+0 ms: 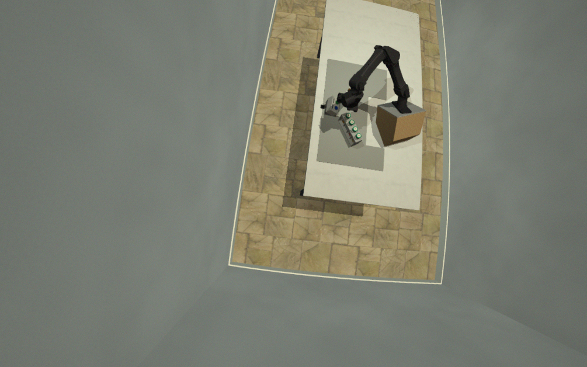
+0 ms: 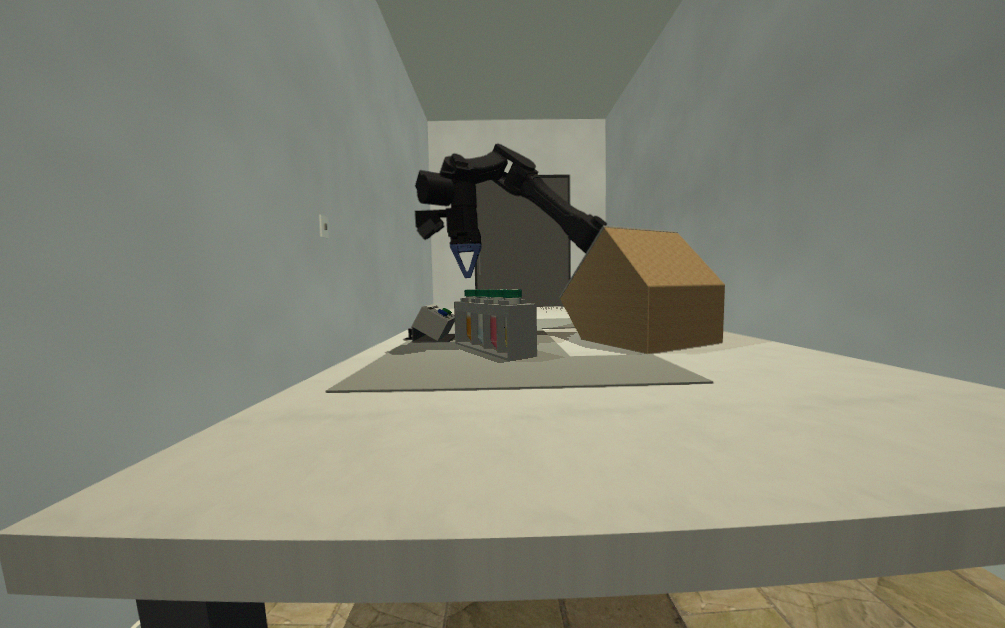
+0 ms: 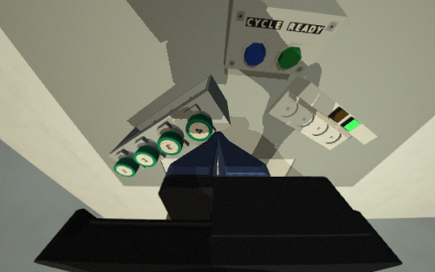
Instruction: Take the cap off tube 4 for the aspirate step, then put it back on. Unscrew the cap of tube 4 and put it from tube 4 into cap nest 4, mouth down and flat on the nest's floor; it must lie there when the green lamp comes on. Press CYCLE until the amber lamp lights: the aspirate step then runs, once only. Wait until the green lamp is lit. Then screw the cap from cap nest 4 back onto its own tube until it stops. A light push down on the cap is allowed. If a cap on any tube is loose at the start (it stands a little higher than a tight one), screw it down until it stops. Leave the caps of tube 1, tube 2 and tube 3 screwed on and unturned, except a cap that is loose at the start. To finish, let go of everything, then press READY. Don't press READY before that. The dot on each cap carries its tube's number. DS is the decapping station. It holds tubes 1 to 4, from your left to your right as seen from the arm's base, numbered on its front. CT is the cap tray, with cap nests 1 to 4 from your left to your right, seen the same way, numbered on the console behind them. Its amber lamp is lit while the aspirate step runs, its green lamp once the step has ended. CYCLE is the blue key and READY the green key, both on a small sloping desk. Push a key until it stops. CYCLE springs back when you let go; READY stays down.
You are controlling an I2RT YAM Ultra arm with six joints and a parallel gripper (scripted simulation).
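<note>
Below the shut claw (image 3: 217, 149), cap 4 (image 3: 198, 127), apart

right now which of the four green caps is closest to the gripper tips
The cap marked 4, at the row's end toward the key desk; the shut gripper hangs just beside it, while caps 1 to 3 trail away.

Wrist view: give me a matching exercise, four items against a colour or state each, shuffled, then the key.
Items:
1. CYCLE key
2. READY key
3. lamp at the cap tray's end
4. gripper

States:
A. shut, holding nothing
B. lit green
C. blue
D. green, eight-sided

Pairs: 1-C, 2-D, 3-B, 4-A
</note>
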